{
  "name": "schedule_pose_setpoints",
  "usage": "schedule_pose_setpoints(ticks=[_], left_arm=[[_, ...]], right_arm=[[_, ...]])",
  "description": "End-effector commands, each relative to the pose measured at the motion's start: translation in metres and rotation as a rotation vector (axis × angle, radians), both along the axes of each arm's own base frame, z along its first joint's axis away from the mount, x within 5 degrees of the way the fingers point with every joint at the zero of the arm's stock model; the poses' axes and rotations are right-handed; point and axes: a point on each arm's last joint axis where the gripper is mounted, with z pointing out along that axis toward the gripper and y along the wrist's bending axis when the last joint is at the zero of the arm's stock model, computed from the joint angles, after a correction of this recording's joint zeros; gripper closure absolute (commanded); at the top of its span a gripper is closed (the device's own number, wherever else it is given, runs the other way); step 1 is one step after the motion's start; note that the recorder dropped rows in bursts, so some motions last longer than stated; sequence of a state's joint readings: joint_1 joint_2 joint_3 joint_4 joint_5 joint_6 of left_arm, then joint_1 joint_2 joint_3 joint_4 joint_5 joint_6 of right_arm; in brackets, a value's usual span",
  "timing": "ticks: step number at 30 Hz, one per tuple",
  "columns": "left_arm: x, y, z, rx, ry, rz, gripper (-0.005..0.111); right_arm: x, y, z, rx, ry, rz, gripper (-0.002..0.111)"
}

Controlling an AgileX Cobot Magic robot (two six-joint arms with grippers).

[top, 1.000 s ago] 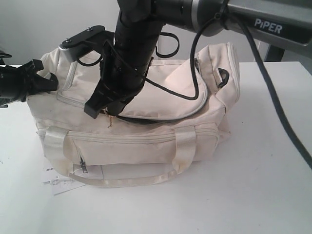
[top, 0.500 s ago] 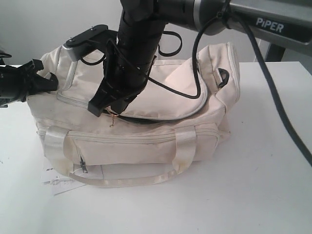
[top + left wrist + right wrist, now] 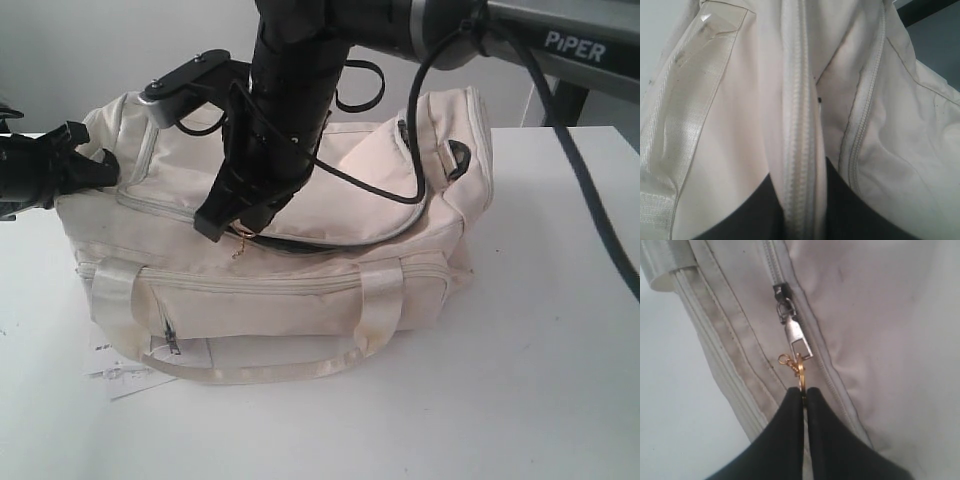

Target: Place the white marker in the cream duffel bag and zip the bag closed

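Zipping step: right gripper (image 3: pixel 803 390) pinches the small gold clasp (image 3: pixel 798 367) on the large cream fabric duffel bag (image 3: pixel 300 290); left gripper (image 3: pixel 97 168) clamps its end; the slim white marker is unseen, presumably inside. Next: steady pull along the zip (image 3: pixel 769 260).

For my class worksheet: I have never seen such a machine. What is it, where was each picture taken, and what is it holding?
This is a robot with two arms, each ending in a claw. One picture looks from outside; the other two come from cameras on the wrists. A cream duffel bag stands on a white table, over a paper tag. The left claw pinches fabric at the bag's end; the right claw grips the gold clasp on a zipper pull. No marker shows.
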State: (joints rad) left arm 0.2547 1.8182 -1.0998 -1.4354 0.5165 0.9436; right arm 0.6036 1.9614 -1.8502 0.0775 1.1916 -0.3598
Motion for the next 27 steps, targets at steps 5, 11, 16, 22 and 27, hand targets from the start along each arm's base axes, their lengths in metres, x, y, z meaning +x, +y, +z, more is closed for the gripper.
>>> schedule_pose_setpoints(ticks=[5, 11, 16, 22, 27], left_arm=[[0.0, 0.001, 0.0, -0.009, -0.001, 0.02, 0.107], [0.0, 0.002, 0.0, 0.0, -0.001, 0.03, 0.107], [0.001, 0.0, 0.003, 0.021, -0.037, -0.019, 0.081], [-0.001, -0.001, 0.023, 0.038, -0.094, -0.028, 0.049], [-0.022, -0.004, 0.065, 0.35, -0.287, -0.196, 0.049]], right_arm=[[-0.003, -0.013, 0.0, -0.048, 0.016, -0.01, 0.108], [-0.006, -0.009, 0.001, 0.003, 0.048, -0.02, 0.108], [-0.008, -0.007, 0.001, 0.033, 0.068, -0.02, 0.108], [-0.007, -0.007, 0.001, 0.029, 0.067, -0.018, 0.108], [-0.008, -0.005, 0.001, 0.048, 0.08, -0.019, 0.108]])
